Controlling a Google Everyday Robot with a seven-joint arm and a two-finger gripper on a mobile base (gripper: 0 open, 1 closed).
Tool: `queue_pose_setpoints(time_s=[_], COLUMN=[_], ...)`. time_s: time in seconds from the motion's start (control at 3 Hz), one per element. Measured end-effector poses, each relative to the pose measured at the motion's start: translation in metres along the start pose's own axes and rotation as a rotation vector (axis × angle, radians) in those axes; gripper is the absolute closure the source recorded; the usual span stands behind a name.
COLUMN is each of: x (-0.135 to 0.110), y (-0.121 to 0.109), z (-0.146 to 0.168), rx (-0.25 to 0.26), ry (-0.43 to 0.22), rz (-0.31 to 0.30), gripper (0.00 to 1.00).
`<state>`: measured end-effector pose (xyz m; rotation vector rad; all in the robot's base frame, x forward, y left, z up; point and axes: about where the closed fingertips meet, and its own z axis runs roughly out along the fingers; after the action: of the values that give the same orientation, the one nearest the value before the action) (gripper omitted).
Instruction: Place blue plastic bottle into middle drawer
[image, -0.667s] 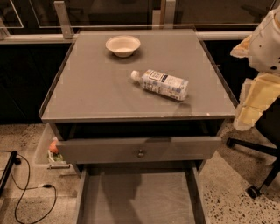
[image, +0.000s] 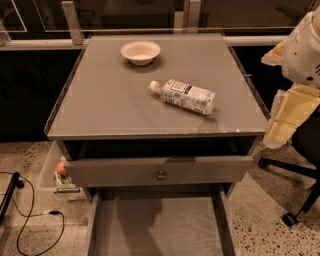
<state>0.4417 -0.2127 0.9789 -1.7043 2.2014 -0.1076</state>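
Here, the clear, white-capped bottle (image: 184, 96) is lying sideways on the smooth grey tabletop (image: 107, 102); the gripper (image: 289, 116) is hanging beside its right edge, state unclear.

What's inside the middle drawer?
The middle drawer shows only bare floor; its back is hidden under the knobbed drawer. Bottle lies on the table; pincer hangs at its right.

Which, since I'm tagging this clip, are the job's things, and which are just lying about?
Job: blue plastic bottle, lying on the cabinet top; middle drawer, open; gripper, off the top's right side.
Lying about: white bowl; knobbed drawer; office chair.
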Motion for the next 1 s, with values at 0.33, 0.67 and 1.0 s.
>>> queue_pose_setpoints(time_s=[0.33,0.67,1.0], x=[-0.022,-0.055,-0.055], y=[-0.005,-0.015,-0.015], z=[0.021,0.049,0.049], rx=[-0.004,-0.046,-0.046], ry=[-0.074,-0.216,-0.216], rz=[-0.063,-0.147,-0.147], gripper=[0.0,0.0,0.0])
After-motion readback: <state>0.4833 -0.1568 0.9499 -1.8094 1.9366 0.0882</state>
